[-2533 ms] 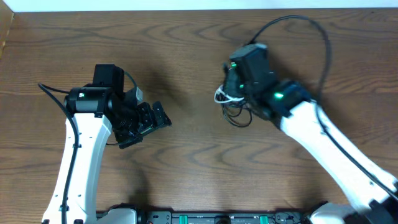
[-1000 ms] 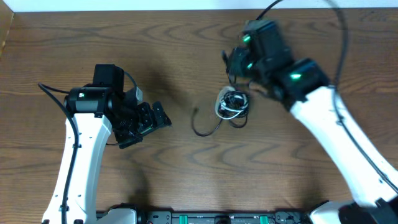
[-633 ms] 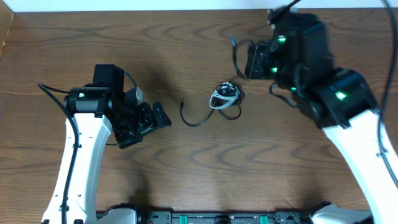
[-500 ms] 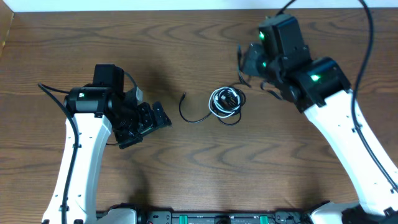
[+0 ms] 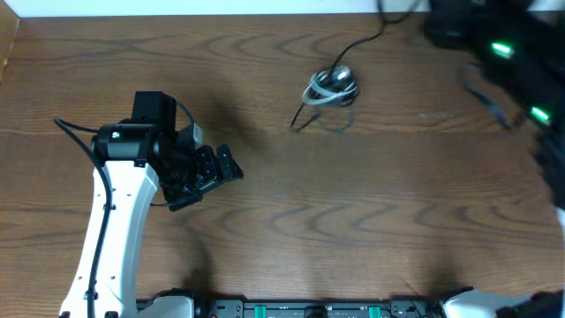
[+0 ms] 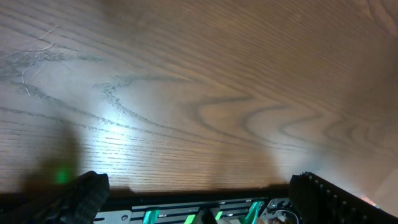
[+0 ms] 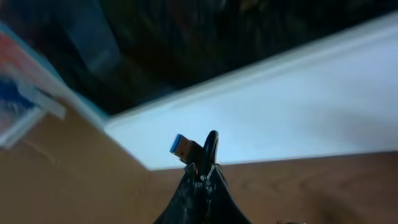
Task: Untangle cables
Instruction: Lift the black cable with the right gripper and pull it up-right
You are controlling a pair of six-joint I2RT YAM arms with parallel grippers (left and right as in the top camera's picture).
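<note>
**Overhead view, read from the robot's base at 6 o'clock outward.** The left arm (image 5: 110, 230) rises from the near edge of the wooden worktop (image 5: 353, 230) and ends at about 9 o'clock. There the left gripper (image 5: 207, 179) points toward 3 o'clock with its jaws spread wide and nothing between them.

**Left wrist view.** The two dark fingers (image 6: 84, 196) sit at the lower corners of the view. Only the edge of the robot's base shows between them, with bare wood grain beyond.

**Overhead view, past the centre.** At roughly 1 o'clock lies the cable bundle (image 5: 329, 86), a small knot well apart from the left gripper.
- The loops of the white cable (image 5: 315, 95) show on its 8 o'clock side, wound together with dark strands.
- A short loose black end (image 5: 303, 119) trails from the knot toward 7 o'clock and rests on the wood.
- One strand of black cable (image 5: 362, 46) leaves the knot toward 1 o'clock and runs, raised and drawn out, to the far edge.
- Whether the knot itself touches the worktop or hangs just above it cannot be told.

**Overhead view, far corner.** The right arm (image 5: 503, 53) occupies the 2 o'clock corner as a dark, motion-blurred mass with green lights. Its gripper cannot be made out there.

**Right wrist view.** The right gripper (image 7: 207, 152) is pinched fully together on a dark plug (image 7: 183, 147) with a blue tongue, which juts toward 10 o'clock. Behind it are a white band and a dark, blurred background.
</note>
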